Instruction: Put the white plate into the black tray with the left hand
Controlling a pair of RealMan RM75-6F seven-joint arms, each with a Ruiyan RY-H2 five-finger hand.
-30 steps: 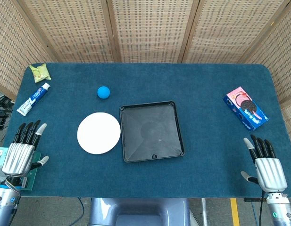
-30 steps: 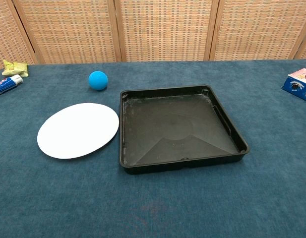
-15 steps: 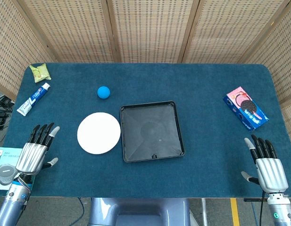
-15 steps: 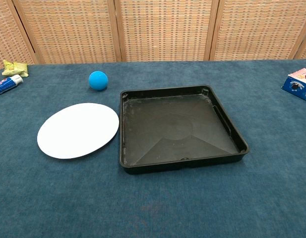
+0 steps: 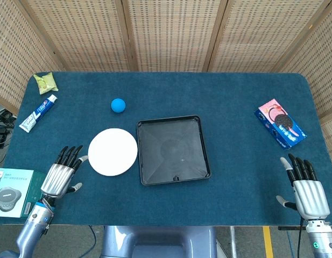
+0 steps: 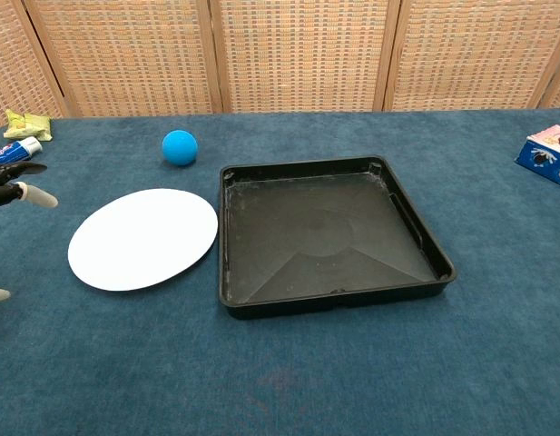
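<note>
far left on the blue worktop [image 5: 230, 107]: a green snack packet [image 5: 46, 81] up at the back corner, a toothpaste tube [image 5: 38, 112] just in front of it, and a boxed gadget [image 5: 9, 184] hanging at the near edge. now the left hand [image 5: 60, 174], low at the near left, fingers [image 5: 69, 155] spread and straight, holding nothing, tips pointing up and to the right. in the chest view only a couple of fingertips show at the left edge. the white plate [image 5: 113, 151] lies flat on the cloth just to the right of those fingertips and a little further back, near but not touching as far as i can tell. it's round, so no long axis to line up with; the nearest edge is its left rim. the blue ball [image 5: 118, 105] sits behind the plate, apart from it. right beside the plate, almost rim to rim, the black tray [image 5: 172, 177], empty, square to the worktop. so the carry looks like a short hop rightward. the plate is thin and flat on fabric, so getting under that rim could be fiddly. further right a cookie box [image 5: 280, 122], then the right hand [image 5: 307, 192] at the near right corner, fingers apart, empty, well away from the plate. woven screens [image 5: 171, 32] close off the back.
</note>
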